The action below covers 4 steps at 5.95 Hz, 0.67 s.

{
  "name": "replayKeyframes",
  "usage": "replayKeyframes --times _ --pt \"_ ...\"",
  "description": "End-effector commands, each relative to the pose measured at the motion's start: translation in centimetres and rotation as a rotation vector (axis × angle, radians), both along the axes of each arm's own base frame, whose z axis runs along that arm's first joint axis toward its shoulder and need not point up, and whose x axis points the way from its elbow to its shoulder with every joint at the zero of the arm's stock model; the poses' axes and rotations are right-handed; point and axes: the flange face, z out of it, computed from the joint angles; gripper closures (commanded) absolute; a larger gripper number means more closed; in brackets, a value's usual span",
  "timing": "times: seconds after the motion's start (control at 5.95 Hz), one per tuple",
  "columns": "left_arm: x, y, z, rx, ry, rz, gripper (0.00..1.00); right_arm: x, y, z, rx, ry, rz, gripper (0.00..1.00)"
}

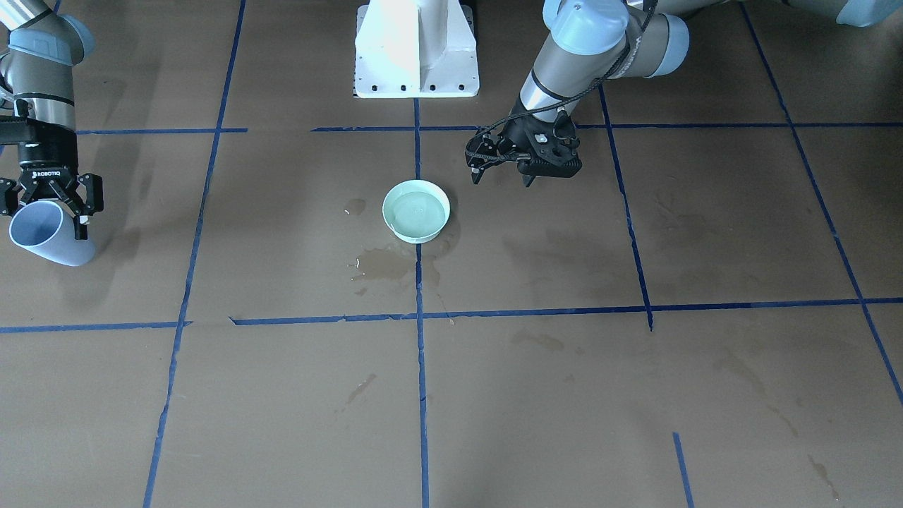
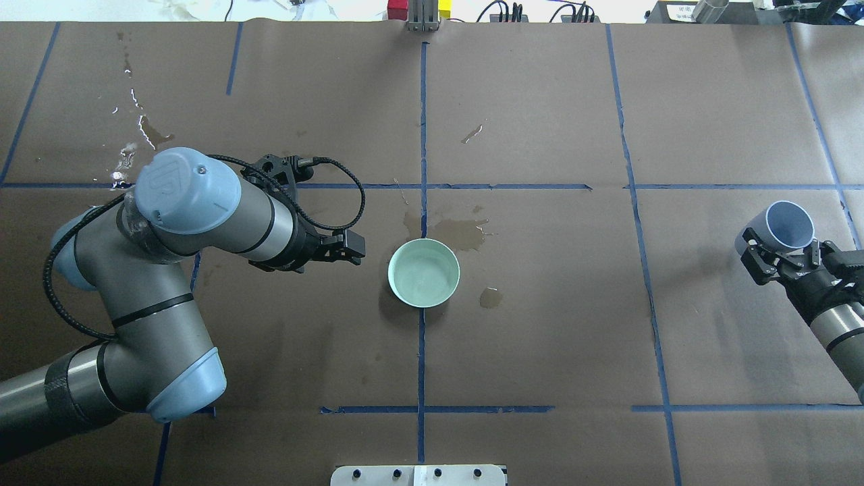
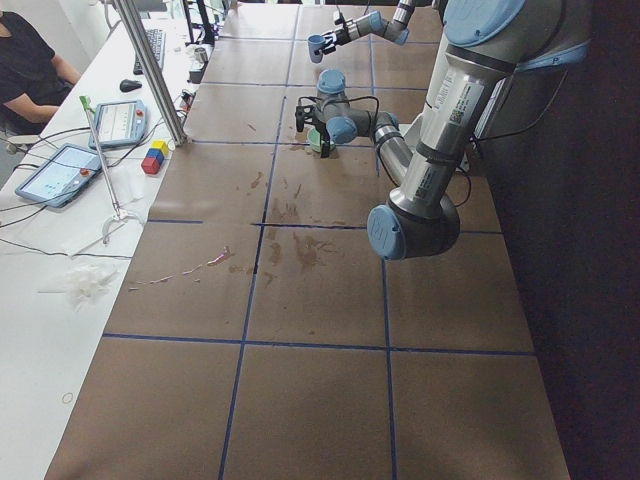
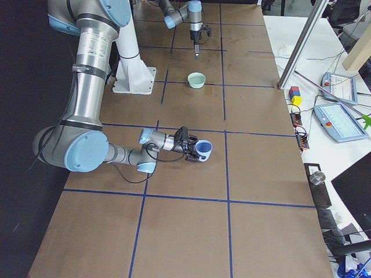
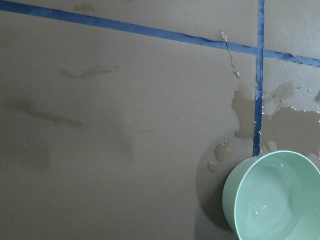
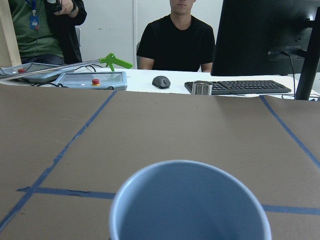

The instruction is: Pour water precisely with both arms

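A mint-green bowl stands near the table's middle, with a faint sheen of water inside it. My left gripper hovers open and empty just beside the bowl, on the robot's left of it. Far off toward the robot's right, my right gripper is shut on a light blue cup. The cup is held tilted above the table. Its inside shows plain blue in the right wrist view.
Wet patches darken the brown paper around the bowl. More spill marks lie at the far left. The white pedestal base stands at the robot's edge. People sit at a desk with a keyboard and a metal cup.
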Motion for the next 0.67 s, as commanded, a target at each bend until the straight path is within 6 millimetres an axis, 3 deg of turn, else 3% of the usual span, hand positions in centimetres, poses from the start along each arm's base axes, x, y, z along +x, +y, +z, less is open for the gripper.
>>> replayKeyframes --times 0.0,0.17,0.34,0.5 --pt "0.00 0.00 -0.14 0.000 -0.001 0.000 0.01 0.07 -0.01 0.96 -0.008 0.018 -0.001 0.78" --pt "-0.22 0.13 -0.27 0.002 0.003 0.000 0.01 0.07 -0.01 0.97 -0.008 0.018 -0.001 0.73" --pt "-0.30 0.19 -0.29 0.002 0.003 0.000 0.01 0.07 -0.01 0.97 -0.008 0.018 -0.001 0.58" --pt "-0.36 0.22 -0.16 0.001 0.002 0.000 0.01 0.05 -0.01 0.88 -0.007 0.015 -0.003 0.28"
